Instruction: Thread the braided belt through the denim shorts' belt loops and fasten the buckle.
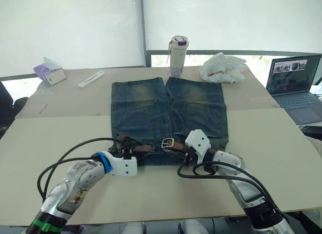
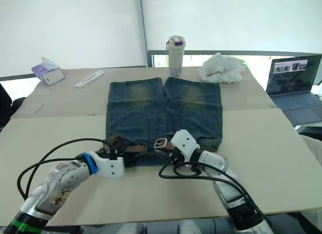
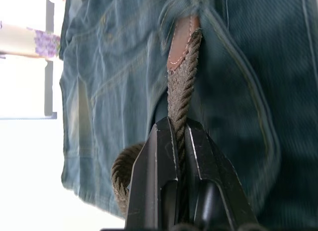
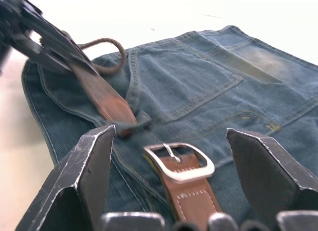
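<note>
One pair of denim shorts (image 1: 168, 118) lies flat near the middle of the pale, matte surface (image 1: 60, 143), waistband toward the near edge and two legs pointing to the far edge, each leg carrying one faded yellowish patch; the cloth is a coarse blue weave with raised seams and a stitched pocket. One braided belt (image 1: 143, 148) lies along the waistband: a rope-like dark brown plait that ends in a smooth, stitched tan leather tip, passing under one narrow belt loop (image 4: 141, 119) of the same denim. At its other end sits one buckle (image 4: 179, 161), a silver rounded-rectangle metal frame with a single prong, fixed to a flat leather tab and resting on the denim at the middle of the waistband. The left gripper (image 3: 178, 141) has its two black wedge-shaped fingers clenched on the braided strap, which runs straight out between them, with a loose curl of braid beside it. The right gripper (image 4: 171, 136) hangs just above the buckle with its two fingers spread wide to either side of it, grasping nothing. Along the far edge stand one tall bottle (image 1: 178, 55) with a purple lid, one crumpled white bag (image 1: 224, 68), one tissue box (image 1: 49, 72) toward the far left corner and one flat white stick-shaped object (image 1: 91, 79). One open laptop (image 1: 294, 85) sits past the right edge.
</note>
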### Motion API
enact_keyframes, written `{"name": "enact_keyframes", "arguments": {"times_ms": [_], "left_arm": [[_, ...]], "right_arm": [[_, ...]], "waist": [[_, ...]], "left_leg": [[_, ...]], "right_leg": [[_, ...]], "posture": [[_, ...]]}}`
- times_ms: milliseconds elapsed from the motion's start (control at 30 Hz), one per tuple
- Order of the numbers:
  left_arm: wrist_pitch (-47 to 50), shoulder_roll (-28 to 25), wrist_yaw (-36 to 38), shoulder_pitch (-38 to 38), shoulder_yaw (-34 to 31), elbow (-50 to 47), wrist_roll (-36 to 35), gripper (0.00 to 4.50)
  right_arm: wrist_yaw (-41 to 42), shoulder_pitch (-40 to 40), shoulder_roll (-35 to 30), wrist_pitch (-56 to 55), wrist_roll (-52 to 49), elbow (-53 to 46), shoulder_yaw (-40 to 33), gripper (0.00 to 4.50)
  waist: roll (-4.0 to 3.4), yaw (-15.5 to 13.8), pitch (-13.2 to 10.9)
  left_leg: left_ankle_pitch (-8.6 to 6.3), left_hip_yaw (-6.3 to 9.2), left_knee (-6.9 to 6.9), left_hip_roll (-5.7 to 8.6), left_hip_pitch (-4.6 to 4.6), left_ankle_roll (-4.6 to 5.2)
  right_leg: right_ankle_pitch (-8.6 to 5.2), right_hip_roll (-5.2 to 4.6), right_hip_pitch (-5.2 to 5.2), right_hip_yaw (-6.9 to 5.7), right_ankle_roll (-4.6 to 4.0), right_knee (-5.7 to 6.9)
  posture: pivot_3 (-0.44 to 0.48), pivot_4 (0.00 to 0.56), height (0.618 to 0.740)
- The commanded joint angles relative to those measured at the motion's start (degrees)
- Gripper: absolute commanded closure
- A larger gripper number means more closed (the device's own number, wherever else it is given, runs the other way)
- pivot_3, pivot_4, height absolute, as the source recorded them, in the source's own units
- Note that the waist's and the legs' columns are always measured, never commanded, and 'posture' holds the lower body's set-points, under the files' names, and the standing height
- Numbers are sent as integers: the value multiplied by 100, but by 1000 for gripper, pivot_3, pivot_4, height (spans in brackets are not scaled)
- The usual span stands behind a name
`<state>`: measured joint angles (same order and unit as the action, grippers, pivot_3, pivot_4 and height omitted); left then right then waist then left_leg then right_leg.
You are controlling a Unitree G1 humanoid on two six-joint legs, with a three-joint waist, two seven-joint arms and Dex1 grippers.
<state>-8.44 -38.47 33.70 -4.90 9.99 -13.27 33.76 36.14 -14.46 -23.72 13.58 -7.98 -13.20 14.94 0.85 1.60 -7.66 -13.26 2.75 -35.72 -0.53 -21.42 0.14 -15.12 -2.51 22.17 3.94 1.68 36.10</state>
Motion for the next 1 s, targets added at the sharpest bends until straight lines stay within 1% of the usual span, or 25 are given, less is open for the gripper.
{"name": "enact_keyframes", "arguments": {"times_ms": [33,200,267,333,400,533,600,667,733,867,1000], "left_arm": [[82,82,39,-100,59,-61,-124,4500],[73,266,141,-84,144,61,-506,4500],[67,213,199,-10,137,27,-562,4500],[33,48,234,145,10,-62,-627,4500],[52,30,164,229,-62,-89,-686,4500],[178,369,-85,189,140,48,-632,4500],[385,641,-224,176,145,166,-672,4500],[480,768,-302,170,120,211,-677,4500],[531,829,-298,117,142,286,-708,4500],[589,899,-294,-26,205,350,-745,4500],[623,940,-305,-94,229,331,-752,4500]], "right_arm": [[-27,5,7,19,-6,-257,-139,583],[-37,52,60,171,-106,-372,-156,583],[16,76,51,275,-161,-432,-150,583],[48,93,19,340,-151,-484,-157,583],[49,100,39,447,-184,-516,-188,583],[117,-2,72,698,-230,-530,-124,583],[109,-133,104,795,-196,-510,-66,583],[100,-199,115,910,-180,-511,-43,583],[-3,-375,118,759,112,-365,81,583],[-244,-852,-102,-157,1201,109,499,583],[-195,-1098,-225,-588,1757,356,777,583]], "waist": [[0,-9,0],[0,-39,0],[1,-47,1],[1,-44,1],[1,-42,1],[0,-53,1],[0,-58,2],[-7,-69,9],[-11,-80,14],[-20,-83,20],[-19,-85,21]], "left_leg": [[0,0,0,0,0,0],[0,1,-3,-1,1,0],[0,1,-4,0,0,0],[0,1,-4,-1,0,0],[-1,0,-3,-3,2,2],[-1,1,-6,-4,3,2],[-1,0,-8,-1,2,2],[-1,1,-10,4,2,2],[-1,3,-11,5,4,2],[-1,0,-15,25,6,2],[-1,1,-15,34,6,2]], "right_leg": [[0,0,1,0,0,0],[0,0,0,0,0,2],[0,-1,0,0,0,2],[0,-1,0,0,0,2],[0,1,0,1,0,2],[0,0,-2,1,0,4],[0,-1,-3,0,0,3],[0,-2,-3,1,0,6],[0,-2,-5,-2,0,7],[0,-6,-5,-1,1,8],[0,-7,-4,-1,1,9]], "posture": [[0,150,740],[0,150,740],[0,150,740],[0,150,740],[0,150,740],[0,150,740],[0,150,740],[0,150,740],[0,150,740],[0,150,740],[0,150,740]]}}
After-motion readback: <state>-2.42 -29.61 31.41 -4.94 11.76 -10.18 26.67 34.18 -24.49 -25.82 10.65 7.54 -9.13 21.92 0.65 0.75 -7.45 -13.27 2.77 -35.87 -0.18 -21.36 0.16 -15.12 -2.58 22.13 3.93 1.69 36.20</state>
